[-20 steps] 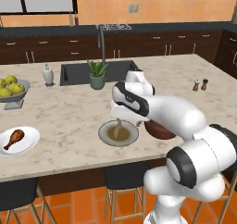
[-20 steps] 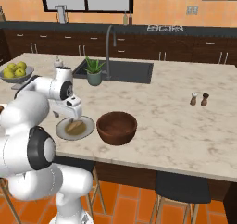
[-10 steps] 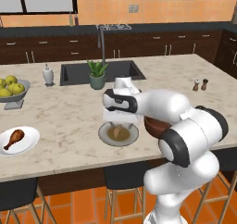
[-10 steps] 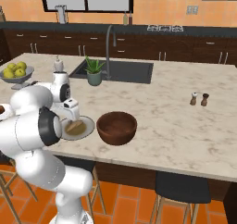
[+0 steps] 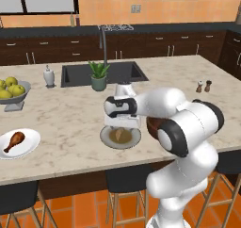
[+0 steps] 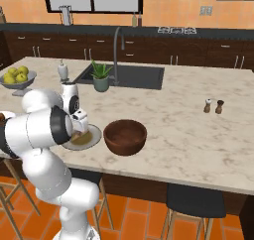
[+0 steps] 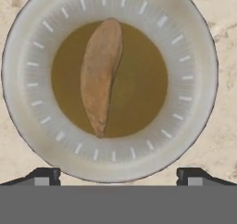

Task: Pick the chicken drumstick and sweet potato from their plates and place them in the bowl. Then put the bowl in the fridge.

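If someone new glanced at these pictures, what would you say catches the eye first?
The big white arm bent over the island counter, its open gripper hovering right above the sweet potato on the grey-green plate. Next, the dark wooden bowl just beside that plate, with nothing visible inside. Then the chicken drumstick on its white plate at the counter's near left edge.

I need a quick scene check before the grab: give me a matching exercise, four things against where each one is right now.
Things:
1. sweet potato
2. chicken drumstick
3. wooden bowl
4. apples

Places:
A. grey pedestal bowl
B. grey-green plate under the open gripper
C. white plate near the counter's front edge
D. counter, beside the grey-green plate

Pairs: 1-B, 2-C, 3-D, 4-A
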{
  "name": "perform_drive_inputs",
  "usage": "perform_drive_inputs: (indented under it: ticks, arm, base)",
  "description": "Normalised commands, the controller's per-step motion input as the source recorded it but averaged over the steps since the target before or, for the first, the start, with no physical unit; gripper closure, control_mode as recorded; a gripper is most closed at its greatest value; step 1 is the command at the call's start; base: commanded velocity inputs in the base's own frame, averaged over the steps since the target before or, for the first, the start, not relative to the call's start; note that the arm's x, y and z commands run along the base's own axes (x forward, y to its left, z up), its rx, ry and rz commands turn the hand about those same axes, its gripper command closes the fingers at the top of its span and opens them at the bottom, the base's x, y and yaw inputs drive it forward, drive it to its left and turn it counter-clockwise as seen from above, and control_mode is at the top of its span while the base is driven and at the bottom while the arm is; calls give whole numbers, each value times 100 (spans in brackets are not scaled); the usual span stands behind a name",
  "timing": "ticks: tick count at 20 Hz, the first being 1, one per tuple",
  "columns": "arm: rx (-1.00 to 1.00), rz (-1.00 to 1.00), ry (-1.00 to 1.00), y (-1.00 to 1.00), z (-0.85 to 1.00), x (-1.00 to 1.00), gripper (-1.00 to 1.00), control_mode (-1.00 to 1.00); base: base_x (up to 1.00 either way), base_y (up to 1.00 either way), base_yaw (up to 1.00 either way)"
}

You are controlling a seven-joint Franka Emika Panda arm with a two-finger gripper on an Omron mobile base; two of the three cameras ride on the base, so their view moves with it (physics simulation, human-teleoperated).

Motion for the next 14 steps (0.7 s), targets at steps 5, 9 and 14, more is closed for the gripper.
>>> perform_drive_inputs:
  ticks: [5,9,14]
  arm:
    - [0,0,0,0,-25,42,-100,-100]
    - [0,0,-1,0,-25,38,-100,-100]
    - [0,0,0,0,-38,25,-100,-100]
  base:
    - [0,0,0]
    - [0,0,0]
    - [0,0,0]
